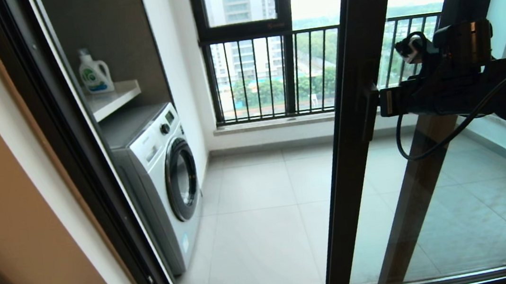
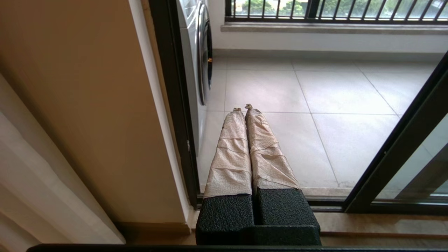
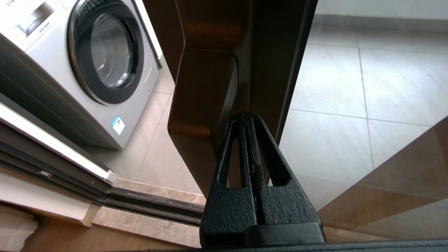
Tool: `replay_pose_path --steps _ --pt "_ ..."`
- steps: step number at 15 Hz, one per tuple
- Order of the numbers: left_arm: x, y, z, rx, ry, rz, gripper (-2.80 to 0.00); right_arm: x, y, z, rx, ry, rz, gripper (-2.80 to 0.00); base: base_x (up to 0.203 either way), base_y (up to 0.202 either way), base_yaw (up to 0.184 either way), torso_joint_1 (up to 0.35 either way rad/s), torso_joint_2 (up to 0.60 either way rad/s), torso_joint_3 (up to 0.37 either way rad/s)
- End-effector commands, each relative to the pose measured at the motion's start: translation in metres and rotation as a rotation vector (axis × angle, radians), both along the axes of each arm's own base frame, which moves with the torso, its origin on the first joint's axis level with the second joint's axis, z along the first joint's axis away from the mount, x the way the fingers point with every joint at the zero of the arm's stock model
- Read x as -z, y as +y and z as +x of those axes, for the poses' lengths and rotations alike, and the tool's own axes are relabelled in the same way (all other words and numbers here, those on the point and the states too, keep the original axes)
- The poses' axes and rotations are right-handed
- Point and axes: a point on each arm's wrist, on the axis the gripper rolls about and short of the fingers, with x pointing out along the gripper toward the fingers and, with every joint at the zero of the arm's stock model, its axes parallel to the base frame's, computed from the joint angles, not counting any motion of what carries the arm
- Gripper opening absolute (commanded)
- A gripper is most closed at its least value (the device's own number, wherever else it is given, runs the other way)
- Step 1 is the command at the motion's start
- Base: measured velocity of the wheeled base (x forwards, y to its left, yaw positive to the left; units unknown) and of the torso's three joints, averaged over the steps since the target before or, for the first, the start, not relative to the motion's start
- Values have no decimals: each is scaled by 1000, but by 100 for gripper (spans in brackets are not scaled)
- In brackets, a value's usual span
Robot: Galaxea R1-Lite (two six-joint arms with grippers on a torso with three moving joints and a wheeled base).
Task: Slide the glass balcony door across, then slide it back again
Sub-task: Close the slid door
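head view is showing the door sitting partway across, a wide opening left of its frame edge, washer beyond. the right gripper is pressing at the handle, fingers closed together with nothing clamped between them, tips wedged against the handle and frame. that's the worry: with only a push contact, the tips could be skating off the smooth metal if the door sticks in its track. the left gripper is hanging low by the wall, taped fingers pinched together, empty.
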Motion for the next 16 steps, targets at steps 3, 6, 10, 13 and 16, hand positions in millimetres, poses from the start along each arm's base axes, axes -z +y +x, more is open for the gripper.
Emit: replay_pose_path --steps 3,6,10,13,16 --pt "0 0 0 0 2 0 -280 1 12 -1 -31 6 10 -280 0 0 0 0 0 0" --pt "0 0 0 -1 1 0 -280 2 24 0 -54 8 17 -280 0 0 0 0 0 0" --pt "0 0 0 0 0 0 -280 5 39 5 -57 6 9 -280 0 0 0 0 0 0" --pt "0 0 0 0 1 0 -280 6 53 9 -76 0 6 -280 0 0 0 0 0 0" --pt "0 0 0 -1 1 0 -280 7 70 11 -96 -6 2 -280 0 0 0 0 0 0"
